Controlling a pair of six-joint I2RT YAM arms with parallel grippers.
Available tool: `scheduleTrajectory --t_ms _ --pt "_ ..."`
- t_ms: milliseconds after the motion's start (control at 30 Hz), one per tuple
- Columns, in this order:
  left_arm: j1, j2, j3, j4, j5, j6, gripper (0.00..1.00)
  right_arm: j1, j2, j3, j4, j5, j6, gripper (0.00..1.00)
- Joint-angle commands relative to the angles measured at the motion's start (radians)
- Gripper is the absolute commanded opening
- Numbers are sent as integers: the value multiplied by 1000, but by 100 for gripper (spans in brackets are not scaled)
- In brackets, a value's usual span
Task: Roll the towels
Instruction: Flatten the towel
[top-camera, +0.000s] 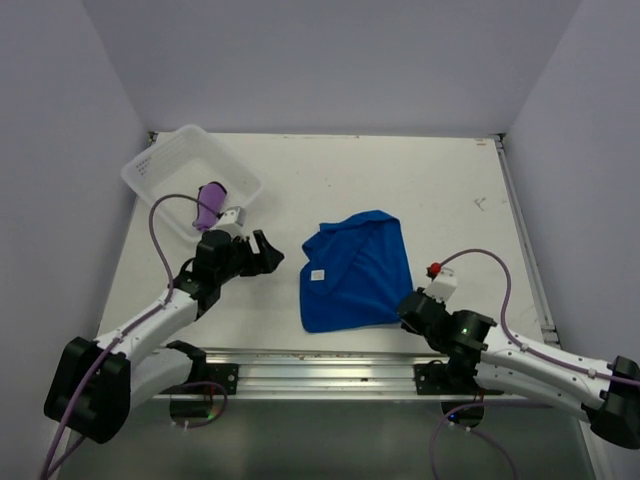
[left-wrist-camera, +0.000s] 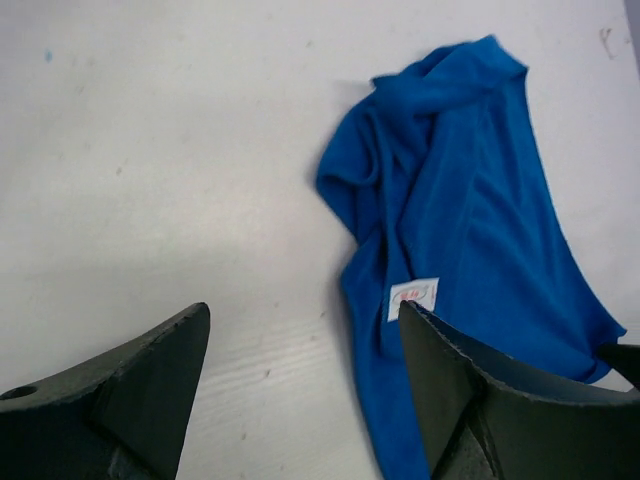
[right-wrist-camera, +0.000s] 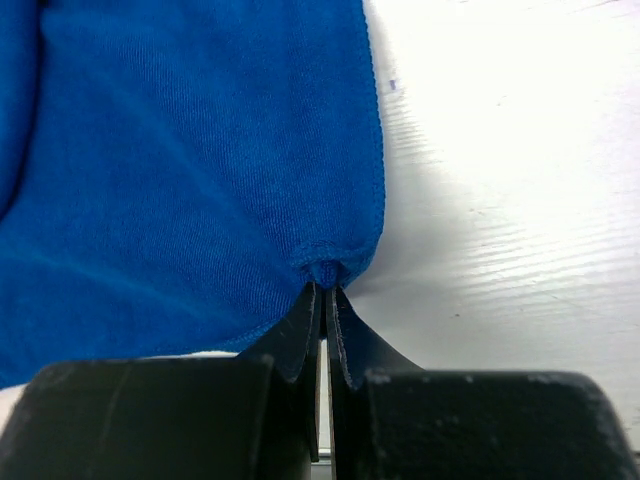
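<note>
A royal blue towel (top-camera: 355, 270) lies crumpled and partly spread on the white table, its small white tag (top-camera: 318, 274) near its left edge. My right gripper (top-camera: 405, 305) sits at the towel's near right corner. The right wrist view shows that gripper (right-wrist-camera: 323, 287) shut on a pinch of the blue towel's (right-wrist-camera: 180, 150) hem. My left gripper (top-camera: 268, 255) hovers just left of the towel, open. Between its wide-apart fingers, the left gripper (left-wrist-camera: 300, 310) frames bare table, with the blue towel (left-wrist-camera: 470, 200) and tag (left-wrist-camera: 412, 297) by the right finger. A purple towel (top-camera: 209, 207) lies rolled in the basket.
A white plastic basket (top-camera: 160, 165) stands tilted at the far left of the table, close behind my left arm. A metal rail (top-camera: 320, 365) runs along the near edge between the arm bases. Grey walls enclose the table on three sides.
</note>
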Motion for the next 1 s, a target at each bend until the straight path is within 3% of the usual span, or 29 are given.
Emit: scheduleTrajectory --t_ms 0,233,367,767,900,967 --pt "-51 100 142 79 -8 97 80 0 -48 -9 -124 96 94 0" --pt "-239 373 352 93 14 189 71 0 -106 -32 -139 125 118 0" --pt "-344 486 400 90 -32 232 68 0 -97 -35 -133 133 120 1" --pt "-385 675 521 -27 -143 272 63 0 -143 -64 -112 123 107 0" --pt "-388 715 532 -10 -129 275 58 0 -138 -52 -110 129 98 0" --pt "-388 730 535 -2 -135 277 45 0 -137 -44 -110 133 92 0"
